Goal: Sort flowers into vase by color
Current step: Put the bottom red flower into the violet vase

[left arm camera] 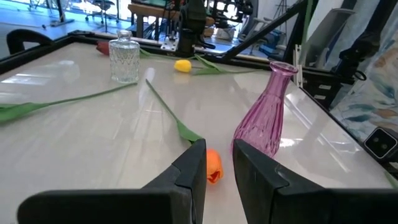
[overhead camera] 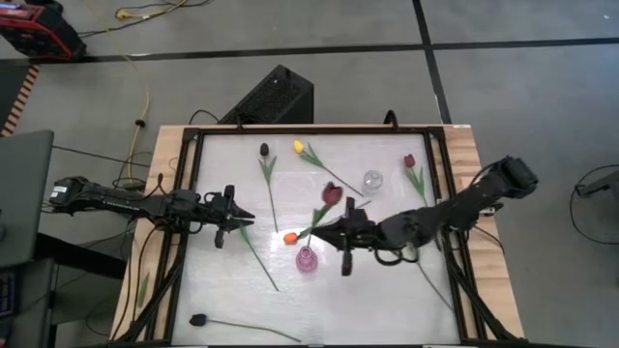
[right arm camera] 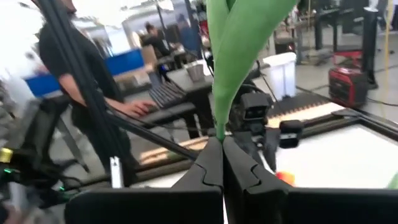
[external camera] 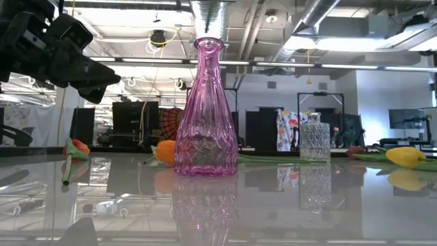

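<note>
We take the pink vase (overhead camera: 306, 259) as our landmark on the white worktop (overhead camera: 387, 300); it stands upright near the middle.

The right pincer (overhead camera: 345, 232) sits just beside the vase on its right-arm side, closed on the green stem of a maroon tulip (overhead camera: 332, 192), whose long axis rises from the pincer with the head on the far side of the vase. The left pincer (overhead camera: 242, 220) hovers on the opposite side of the vase, a little apart, its fingers parted by a narrow gap around nothing.

We count at least seven tulips. An orange tulip (overhead camera: 289, 237) lies just beside the vase, head toward the left pincer. Three lie beyond the vase: a dark one (overhead camera: 264, 150), a yellow one (overhead camera: 299, 147) and another maroon one (overhead camera: 409, 160), heads pointing away. A further dark tulip (overhead camera: 198, 319) lies nearer the front edge.

A small clear vase (overhead camera: 372, 181) stands beyond the pink one.
</note>
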`<state>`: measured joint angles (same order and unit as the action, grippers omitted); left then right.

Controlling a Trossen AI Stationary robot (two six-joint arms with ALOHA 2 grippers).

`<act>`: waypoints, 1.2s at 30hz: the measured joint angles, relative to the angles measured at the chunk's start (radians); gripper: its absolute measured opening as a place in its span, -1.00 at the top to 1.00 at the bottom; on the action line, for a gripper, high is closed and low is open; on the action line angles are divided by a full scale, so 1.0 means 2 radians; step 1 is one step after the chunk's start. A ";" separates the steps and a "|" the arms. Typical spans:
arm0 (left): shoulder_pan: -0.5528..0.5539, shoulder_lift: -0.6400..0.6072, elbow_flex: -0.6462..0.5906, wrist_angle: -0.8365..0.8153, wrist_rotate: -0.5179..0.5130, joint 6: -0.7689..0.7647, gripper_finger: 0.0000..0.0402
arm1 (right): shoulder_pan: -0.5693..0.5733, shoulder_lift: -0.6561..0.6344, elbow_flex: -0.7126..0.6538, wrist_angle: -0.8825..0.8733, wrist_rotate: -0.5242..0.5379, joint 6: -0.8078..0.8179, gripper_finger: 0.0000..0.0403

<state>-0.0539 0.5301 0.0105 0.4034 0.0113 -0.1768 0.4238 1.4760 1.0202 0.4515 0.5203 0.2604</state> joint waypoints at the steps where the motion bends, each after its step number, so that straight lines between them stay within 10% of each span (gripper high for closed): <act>1: 0.000 0.000 0.000 -0.001 0.000 0.000 0.66 | -0.002 0.003 0.009 -0.019 0.000 0.000 0.92; 36: 0.000 0.001 0.000 -0.013 0.000 0.001 0.66 | -0.012 0.061 0.054 -0.167 -0.024 0.042 0.64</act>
<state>-0.0536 0.5312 0.0105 0.3775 0.0116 -0.1753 0.3998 1.5984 1.1276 0.1176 0.4717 0.3436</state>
